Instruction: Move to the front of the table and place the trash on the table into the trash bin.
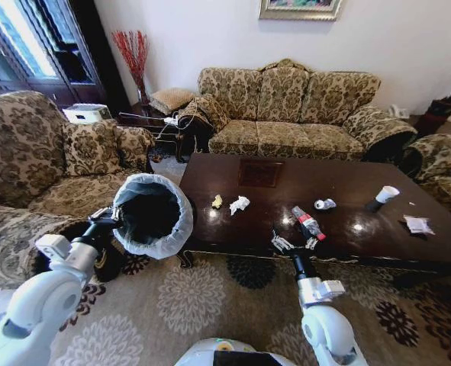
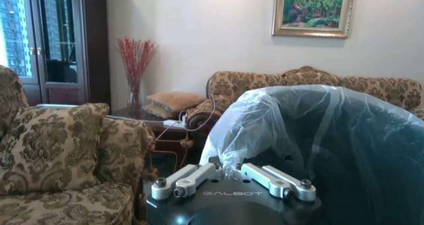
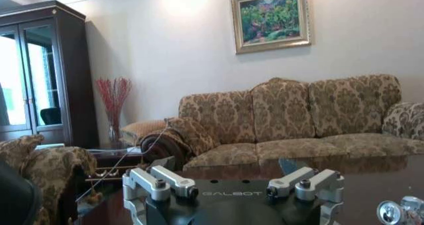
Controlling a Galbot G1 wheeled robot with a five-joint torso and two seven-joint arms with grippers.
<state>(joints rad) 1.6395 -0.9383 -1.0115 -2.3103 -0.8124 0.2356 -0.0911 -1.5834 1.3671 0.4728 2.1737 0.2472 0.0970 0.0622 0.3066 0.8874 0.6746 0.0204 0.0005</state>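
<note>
A patterned sofa (image 1: 301, 107) stands beyond the far edge of the glossy dark tabletop (image 1: 339, 187), and an armchair (image 1: 49, 164) sits off its left end. My left gripper (image 1: 105, 216) holds the trash bin (image 1: 153, 215) by its rim just off the tabletop's left near corner; its jaws are clenched on the whitish bag folded over the rim, and the bin tilts so its black inside faces me. My right gripper (image 1: 291, 245) hovers at the near edge, jaws spread wide and empty, just beside a clear bottle with a red label (image 1: 308, 223) lying on its side. Along the near half of the tabletop lie a yellowish scrap (image 1: 217, 201), a crumpled white tissue (image 1: 239, 204), a small can (image 1: 325, 203) on its side, a white paper cup (image 1: 385, 195) standing upright, and a clear wrapper (image 1: 418, 224) near the right end. A carved square is inset toward the tabletop's far edge, left of the middle
</note>
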